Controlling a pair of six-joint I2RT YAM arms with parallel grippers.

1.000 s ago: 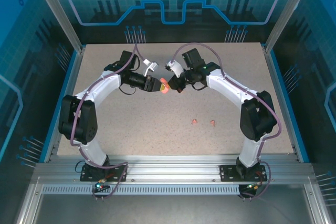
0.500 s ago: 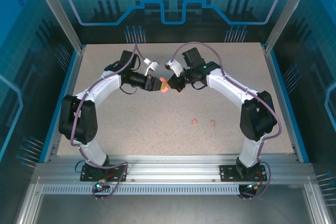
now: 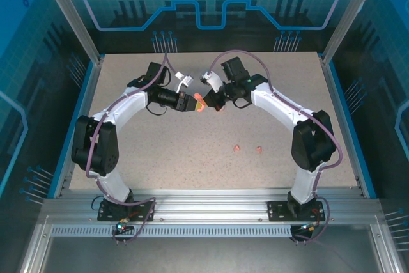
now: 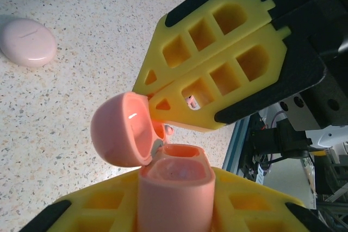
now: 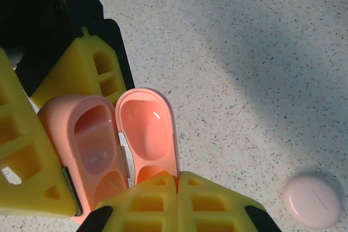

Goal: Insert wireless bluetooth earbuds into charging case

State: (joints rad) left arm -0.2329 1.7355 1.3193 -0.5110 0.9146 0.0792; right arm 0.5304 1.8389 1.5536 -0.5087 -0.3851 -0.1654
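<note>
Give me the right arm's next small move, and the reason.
Probably back the shut right tool away from the open lid and head toward the two earbuds on the table: the left tool grips the pink case, whose wells look empty.

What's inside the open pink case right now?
The open pink case shows two glossy wells that look empty. Its lid is hollow too, but its lower end is covered by the shut jaws of the right gripper.
</note>
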